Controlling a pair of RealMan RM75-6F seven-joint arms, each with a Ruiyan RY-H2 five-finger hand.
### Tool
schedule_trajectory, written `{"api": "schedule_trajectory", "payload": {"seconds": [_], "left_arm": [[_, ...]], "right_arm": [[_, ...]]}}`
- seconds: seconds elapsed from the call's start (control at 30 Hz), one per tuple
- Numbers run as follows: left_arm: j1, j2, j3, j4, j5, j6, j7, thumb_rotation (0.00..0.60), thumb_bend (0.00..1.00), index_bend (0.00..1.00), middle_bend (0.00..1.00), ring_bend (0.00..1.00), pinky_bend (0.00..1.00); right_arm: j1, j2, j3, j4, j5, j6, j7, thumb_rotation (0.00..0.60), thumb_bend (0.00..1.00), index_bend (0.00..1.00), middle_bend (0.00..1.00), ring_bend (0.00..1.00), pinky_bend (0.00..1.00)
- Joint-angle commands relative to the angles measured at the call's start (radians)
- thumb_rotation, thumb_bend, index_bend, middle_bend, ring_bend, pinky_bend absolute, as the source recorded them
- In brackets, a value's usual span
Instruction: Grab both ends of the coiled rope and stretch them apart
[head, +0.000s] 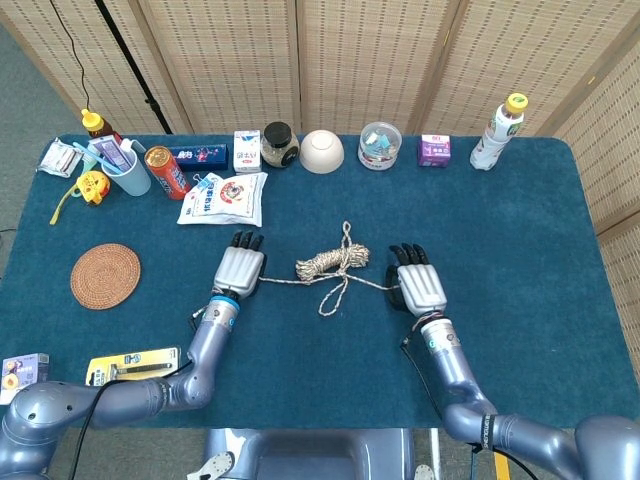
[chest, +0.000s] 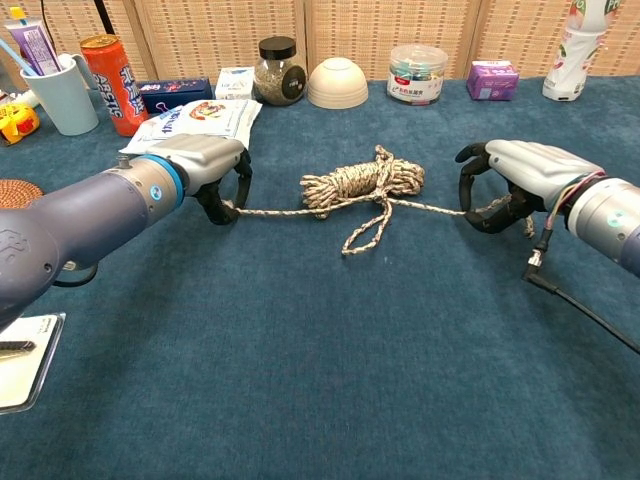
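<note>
A coiled speckled rope (head: 332, 262) (chest: 362, 183) lies mid-table, a loose loop hanging toward the front. One strand runs left to my left hand (head: 240, 270) (chest: 205, 170), whose curled fingers grip that end on the cloth. The other strand runs right to my right hand (head: 418, 286) (chest: 520, 180), which grips the right end, a short tail showing behind it. Both strands look nearly taut; the coil is bunched between the hands.
Along the back edge stand a red can (head: 166, 171), snack bag (head: 224, 197), jar (head: 279, 144), white bowl (head: 321, 151), plastic tub (head: 379, 145), purple box (head: 433, 150) and bottle (head: 497, 131). A woven coaster (head: 105, 275) lies left; a cup (head: 124, 168) sits far left.
</note>
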Motion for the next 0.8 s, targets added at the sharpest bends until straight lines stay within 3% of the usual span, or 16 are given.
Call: {"api": "schedule_trajectory", "payload": {"seconds": [0.03,0.8], "left_arm": [[0.006,0.017,-0.004,-0.017,0.013,0.007,-0.013,0.6,0.42,0.62,0.14,0.02,0.0],[0.078,0.211,-0.006,-0.162,0.074,0.057,-0.096,0.6,0.42,0.62,0.14,0.02,0.0]], "right_arm": [[0.0,0.006,0.002,-0.005,-0.002,0.002,-0.002,0.6,0.52,0.64,0.13,0.0,0.0],[-0.016,0.092,0.011,-0.063,-0.014,0.042,-0.019,0.6,0.52,0.65,0.13,0.0,0.0]]}}
